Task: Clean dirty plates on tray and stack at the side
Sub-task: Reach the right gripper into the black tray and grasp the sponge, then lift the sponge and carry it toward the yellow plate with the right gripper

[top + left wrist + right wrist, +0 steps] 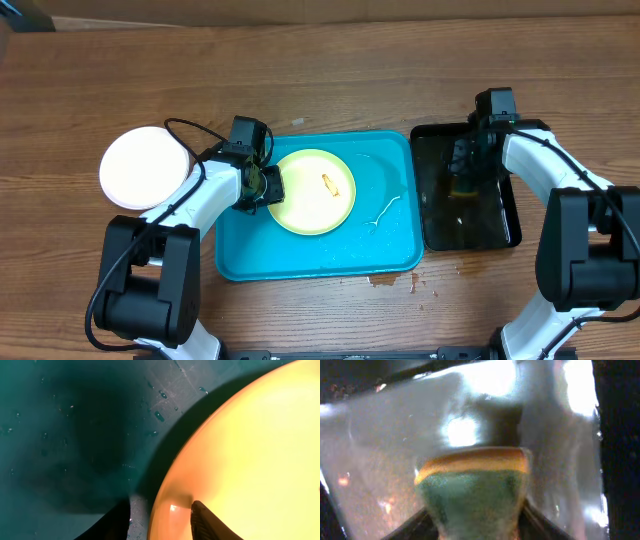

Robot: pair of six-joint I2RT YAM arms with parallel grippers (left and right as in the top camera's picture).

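One glossy round plate (305,200), one coarse sponge (475,497)

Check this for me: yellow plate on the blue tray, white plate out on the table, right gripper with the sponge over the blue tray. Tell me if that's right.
One thing is wrong: the right gripper has the sponge over the black tray, not the blue tray, as the overhead view shows. The rest stands.

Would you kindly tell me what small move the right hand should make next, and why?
Probably lift the sponge out of the black tray toward the yellow plate: the right hand grips it, and an orange smear marks the plate.
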